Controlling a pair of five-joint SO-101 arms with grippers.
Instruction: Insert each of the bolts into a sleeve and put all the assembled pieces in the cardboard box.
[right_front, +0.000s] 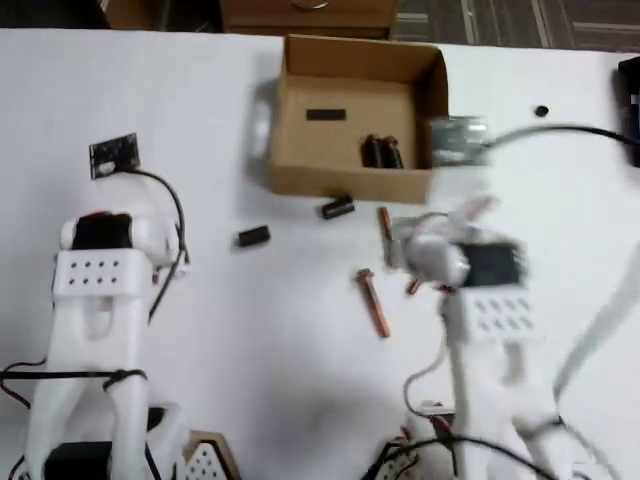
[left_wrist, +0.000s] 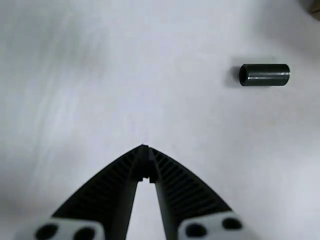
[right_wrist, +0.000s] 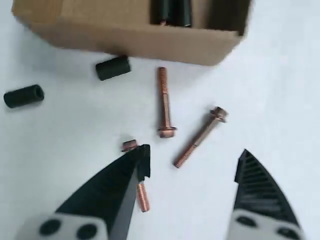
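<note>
The cardboard box (right_front: 300, 150) stands at the table's far middle, with two dark assembled pieces (right_front: 382, 151) lying inside. Two black sleeves (right_front: 338, 207) (right_front: 253, 237) lie in front of it. Three copper bolts (right_wrist: 164, 102) (right_wrist: 200, 136) (right_wrist: 141, 195) lie in front of the box, the third partly hidden behind one finger. My right gripper (right_wrist: 194, 157) hangs open above these bolts, holding nothing. My left gripper (left_wrist: 144, 150) is shut and empty above bare table, with one sleeve (left_wrist: 264, 75) lying apart from it.
A small black board (right_front: 113, 152) with a cable is mounted on my left arm. A dark object (right_front: 630, 105) sits at the right edge, with a small black knob (right_front: 541, 111) near it. Cables trail beside both arm bases.
</note>
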